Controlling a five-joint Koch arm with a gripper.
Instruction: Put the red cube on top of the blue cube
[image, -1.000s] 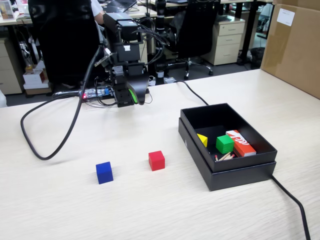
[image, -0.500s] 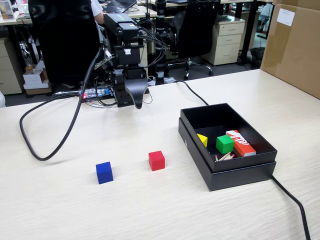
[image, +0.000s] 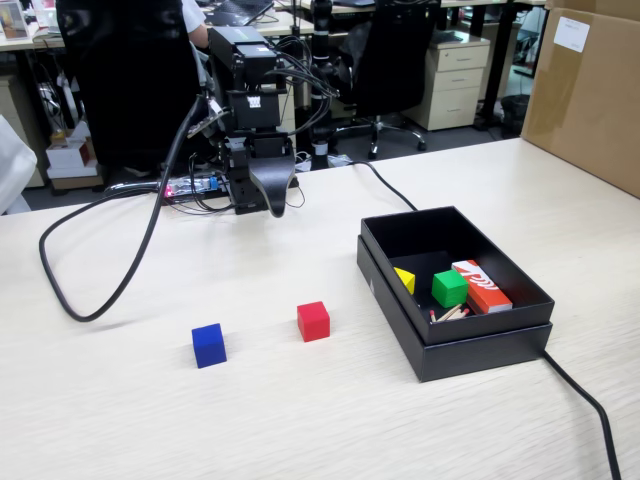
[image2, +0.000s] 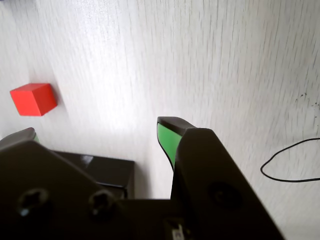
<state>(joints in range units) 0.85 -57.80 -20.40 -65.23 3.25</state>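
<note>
Leftmost in the fixed view, a thick black cable (image: 110, 285) is seen looping over the pale wooden table (image: 250, 420) toward the arm's base. Next, the blue cube (image: 208, 345) is found standing alone on the tabletop, near the front, nothing touching it. Behind it, at the table's far edge, the arm is folded up with the gripper (image: 270, 195) pointing down, well apart from both cubes; from this side the jaws overlap and no gap can be read. Just right of the blue cube, with bare table between them, the red cube (image: 313, 321) is noted resting flat on the table, upright, untouched. Further right, an open black box (image: 480, 345) is set on the table; inside it are seen a yellow piece (image: 404, 279), a green cube (image: 449, 288), a red-orange box with white markings (image: 481, 286) and some small sticks (image: 449, 313). At the far right a brown cardboard carton (image: 590, 95) is stood on the table.

In the wrist view, the red cube (image2: 33, 99) is caught at the left edge on bare wood. The gripper (image2: 97, 136) is shown with its green-lined tips spread wide, table visible between them, nothing held. A dark box corner (image2: 105, 167) lies between the jaws, and a thin black wire (image2: 292, 165) curls at the right.
</note>
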